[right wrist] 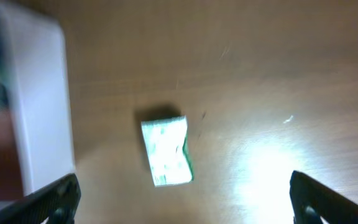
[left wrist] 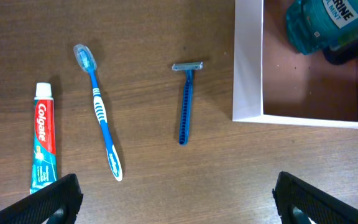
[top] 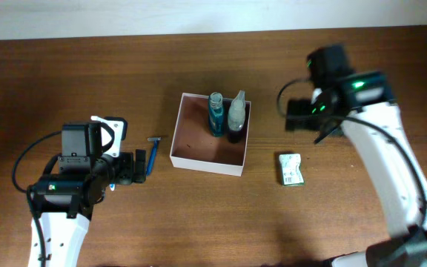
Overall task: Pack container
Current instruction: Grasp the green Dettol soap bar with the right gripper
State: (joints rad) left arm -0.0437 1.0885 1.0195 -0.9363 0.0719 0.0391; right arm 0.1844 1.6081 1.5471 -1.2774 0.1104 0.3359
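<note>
— Where's your square white-walled cardboard box (top: 199, 141)?
— On the brown wooden tabletop (top: 199, 222), blue plastic razor (left wrist: 186, 106) just left of it. Your left fingers (left wrist: 55, 199) and right fingers (right wrist: 48, 199) spread wide, empty.

The left end effector (left wrist: 179, 208) and the right end effector (right wrist: 182, 208) both hover spread wide, pointing downward.

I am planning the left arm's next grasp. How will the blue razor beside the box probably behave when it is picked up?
The razor looks thin and plastic, so it is probably light and stiff. Its narrow handle lies flat on the table, so a pinch may push it sideways. The wide head should stop it rolling.
</note>
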